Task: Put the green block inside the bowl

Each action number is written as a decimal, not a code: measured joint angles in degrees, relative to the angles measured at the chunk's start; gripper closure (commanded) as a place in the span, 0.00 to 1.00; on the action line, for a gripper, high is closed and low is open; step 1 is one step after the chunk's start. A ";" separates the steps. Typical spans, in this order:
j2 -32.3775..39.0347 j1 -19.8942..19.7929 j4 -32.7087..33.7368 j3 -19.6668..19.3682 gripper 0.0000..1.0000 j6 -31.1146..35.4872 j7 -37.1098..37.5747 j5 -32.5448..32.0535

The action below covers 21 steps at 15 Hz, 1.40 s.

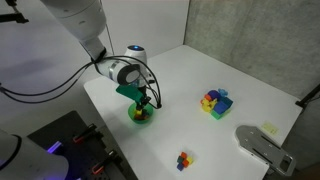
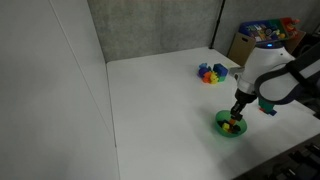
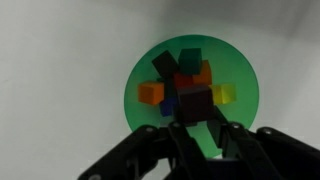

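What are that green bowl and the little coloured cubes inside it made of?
The bowl looks like plastic: one even bright green with a smooth surface. The green block and the orange cube lying in it show flat solid colours and sharp edges, so they could be painted wood or plastic. The blurry wrist view leaves that open.

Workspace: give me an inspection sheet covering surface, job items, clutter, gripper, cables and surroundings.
Surface: white table, clean where bare.
Job's things: bowl holds several small cubes; a dark green block lies among them.
Clutter: multicoloured block pile; small red and blue cubes; grey device at the table edge.
Gripper: gripper close over the bowl; the jaws hold a dark block.
Cables: black cable loops beside the wrist.
Surroundings: grey wall panel; box of coloured items.
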 measured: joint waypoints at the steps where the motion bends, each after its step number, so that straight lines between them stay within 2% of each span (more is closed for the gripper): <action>1: 0.10 0.58 -0.53 0.03 0.90 1.05 0.69 0.00; 4: 0.73 2.05 -1.37 -0.02 0.89 3.72 2.37 0.00; 5: 1.01 2.50 -1.51 -0.11 0.45 4.46 2.87 0.00; 6: 1.30 2.88 -1.60 -0.21 0.44 5.10 3.26 0.00; 7: 1.63 3.20 -1.60 -0.29 0.37 5.62 3.65 0.00; 11: 2.54 4.18 -1.60 -1.03 0.05 6.65 4.34 0.00; 13: 2.58 4.39 -1.55 -1.72 0.00 6.66 5.16 0.00; 17: 1.28 4.67 -1.52 -4.40 0.00 6.12 6.73 -0.01; 21: -3.43 3.96 -1.33 -7.62 0.00 0.72 7.53 -0.01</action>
